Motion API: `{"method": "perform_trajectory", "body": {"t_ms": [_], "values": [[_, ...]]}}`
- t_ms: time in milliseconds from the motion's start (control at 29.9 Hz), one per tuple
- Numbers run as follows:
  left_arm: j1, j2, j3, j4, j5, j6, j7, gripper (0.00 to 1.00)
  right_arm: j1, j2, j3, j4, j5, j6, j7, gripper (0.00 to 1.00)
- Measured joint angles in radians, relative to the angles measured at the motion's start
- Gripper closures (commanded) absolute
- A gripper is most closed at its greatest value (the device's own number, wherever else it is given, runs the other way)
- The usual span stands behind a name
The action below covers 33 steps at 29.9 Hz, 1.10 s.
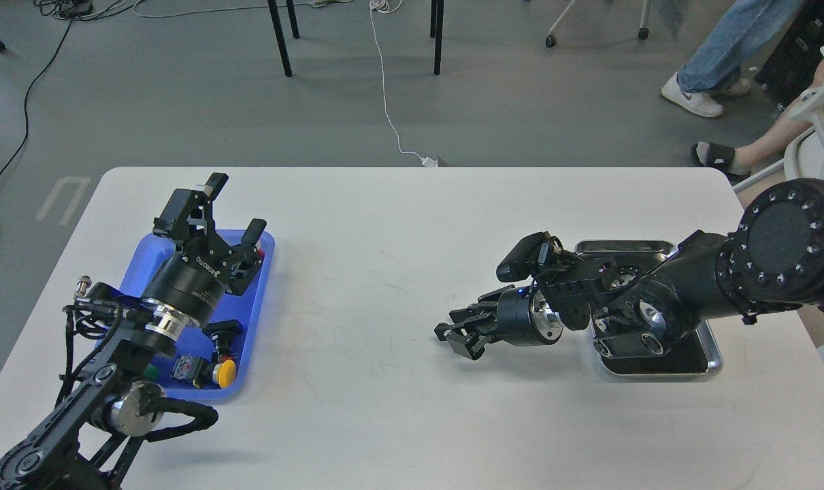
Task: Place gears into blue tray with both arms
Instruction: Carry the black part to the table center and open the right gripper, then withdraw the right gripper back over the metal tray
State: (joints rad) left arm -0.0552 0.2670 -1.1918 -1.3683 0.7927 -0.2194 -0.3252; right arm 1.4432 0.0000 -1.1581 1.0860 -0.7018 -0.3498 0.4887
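Note:
The blue tray (256, 299) lies at the table's left, holding push-buttons with yellow (226, 372), green and red caps. My left gripper (235, 206) hovers over the tray's far end, open and empty, fingers pointing away from me. My right gripper (444, 333) reaches left over the bare table centre, well apart from the blue tray. Its fingers converge on a small dark toothed piece that looks like a gear (440, 327). No other gears can be made out.
A shiny silver tray (656, 243) with a black inside sits at the table's right, mostly covered by my right arm. Bare white tabletop lies between the two trays. People's legs, chair legs and cables are on the floor beyond the table.

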Motion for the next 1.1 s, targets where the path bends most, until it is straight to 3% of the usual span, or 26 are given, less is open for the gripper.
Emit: {"method": "perform_trajectory", "body": {"t_ms": [33,100,167,434,635,902,1103], "values": [[0.0,0.0,0.0,0.0,0.0,0.0,0.0,0.02,0.0,0.0,0.001,0.001,0.001,0.0,0.0,0.31],[0.0,0.0,-0.001,0.0,0.0,0.0,0.0,0.02,0.003,0.0,0.006,0.004,0.003,0.0,0.0,0.13],[0.0,0.0,-0.001,0.0,0.0,0.0,0.0,0.02,0.01,0.0,0.019,0.004,0.005,0.0,0.0,0.05],[0.0,0.001,0.0,0.0,0.0,0.0,0.0,0.02,0.021,-0.01,0.18,0.016,0.019,0.007,0.0,0.04],[0.0,0.003,0.003,0.0,-0.001,-0.001,0.0,0.02,-0.036,-0.239,0.401,0.055,0.059,0.043,0.0,0.04],[0.0,-0.003,0.013,-0.002,-0.001,-0.003,-0.001,0.02,-0.341,-0.564,0.956,0.07,0.293,0.251,0.0,0.04],[-0.003,-0.007,0.016,-0.012,0.017,-0.016,-0.001,0.02,-0.58,-0.679,1.3,0.056,0.532,0.486,0.0,0.03]]}}
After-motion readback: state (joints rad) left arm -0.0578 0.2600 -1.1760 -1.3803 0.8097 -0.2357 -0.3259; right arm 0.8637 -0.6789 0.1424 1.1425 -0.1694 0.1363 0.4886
